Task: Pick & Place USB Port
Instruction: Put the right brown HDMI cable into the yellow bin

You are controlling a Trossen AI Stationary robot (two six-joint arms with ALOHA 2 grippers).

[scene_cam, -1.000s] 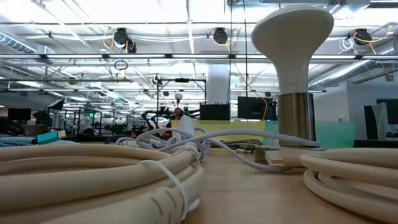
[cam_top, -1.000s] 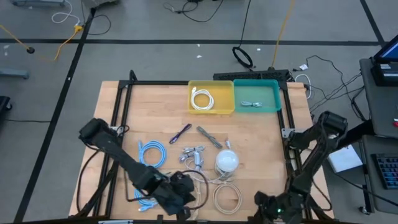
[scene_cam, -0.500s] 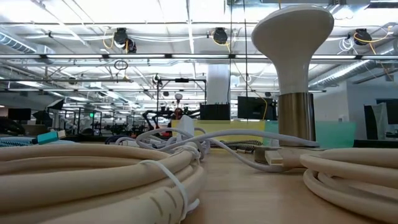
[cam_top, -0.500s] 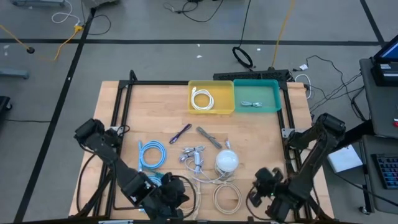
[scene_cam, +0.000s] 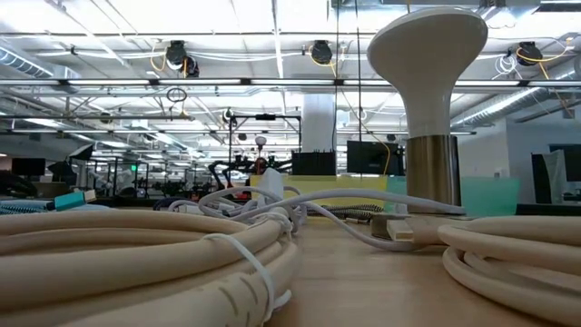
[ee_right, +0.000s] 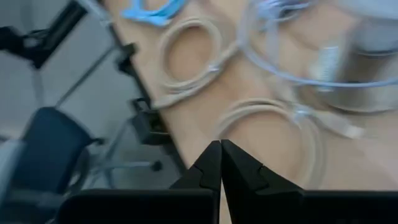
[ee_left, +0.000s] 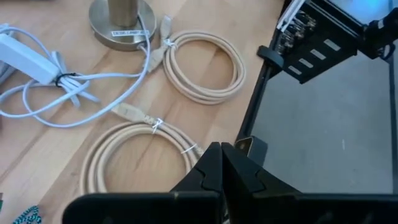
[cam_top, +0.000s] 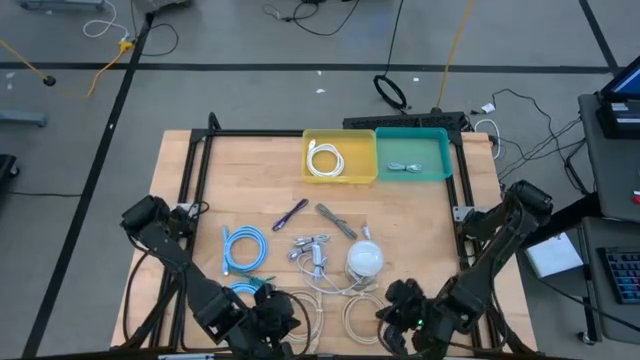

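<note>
A small white USB block (ee_left: 25, 51) with thin white leads lies mid-table beside the white mushroom-shaped lamp (cam_top: 364, 258); in the high view it is the white piece (cam_top: 318, 254). Two beige cable coils (ee_left: 205, 62) (ee_left: 140, 152) lie by the near edge. My left gripper (ee_left: 221, 149) is shut and empty, hovering over the near edge next to the left coil (cam_top: 305, 312). My right gripper (ee_right: 221, 147) is shut and empty, over the near edge by the right coil (cam_top: 366, 318).
A yellow bin (cam_top: 340, 157) with a white coil and a green bin (cam_top: 412, 155) with a small cable stand at the far edge. Blue cable coils (cam_top: 244, 246), a purple piece (cam_top: 291, 213) and a grey piece (cam_top: 336, 220) lie mid-table. A black frame edges the table.
My right gripper has swung from a little farther right toward the table's left, coming in from the near edge by the right beige coil. My left gripper has drifted toward the table's left and near edge. Nothing on the table has moved.
</note>
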